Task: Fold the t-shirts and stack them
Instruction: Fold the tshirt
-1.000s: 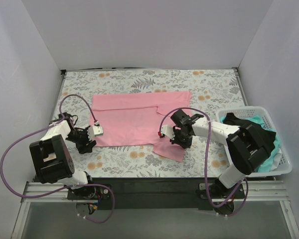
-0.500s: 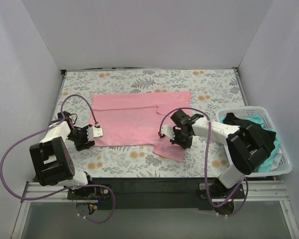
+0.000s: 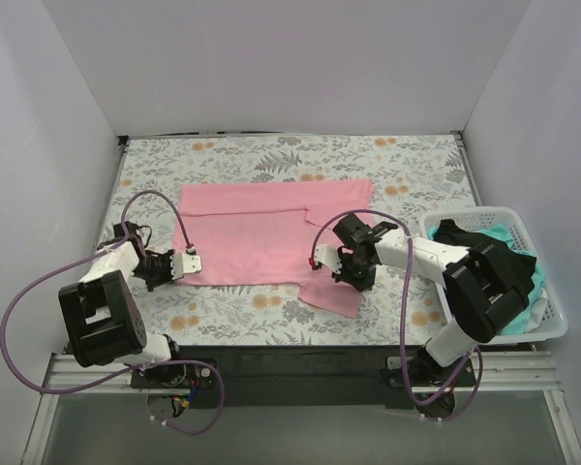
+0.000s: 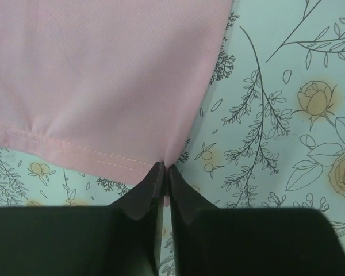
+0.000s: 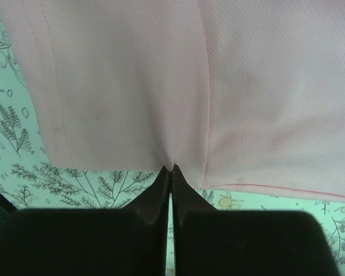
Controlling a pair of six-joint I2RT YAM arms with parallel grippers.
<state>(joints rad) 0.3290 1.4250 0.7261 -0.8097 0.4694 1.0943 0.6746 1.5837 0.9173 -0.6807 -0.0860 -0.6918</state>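
I have left gripper (image 4: 164,172) and right gripper (image 5: 171,171) both pinched shut on pink shirt (image 3: 252,232) near edge. Shirt mostly flat, nothing stacked. Other shirts (image 3: 484,247) in basket (image 3: 535,332), untouched.

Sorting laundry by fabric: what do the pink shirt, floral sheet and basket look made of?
Pink shirt: soft matte knit, perhaps polyester mesh, given its fine dotted weave and stitched hem. Sheet: smooth printed cloth or vinyl; cannot tell which. Basket: white plastic, from its rigid lattice walls.
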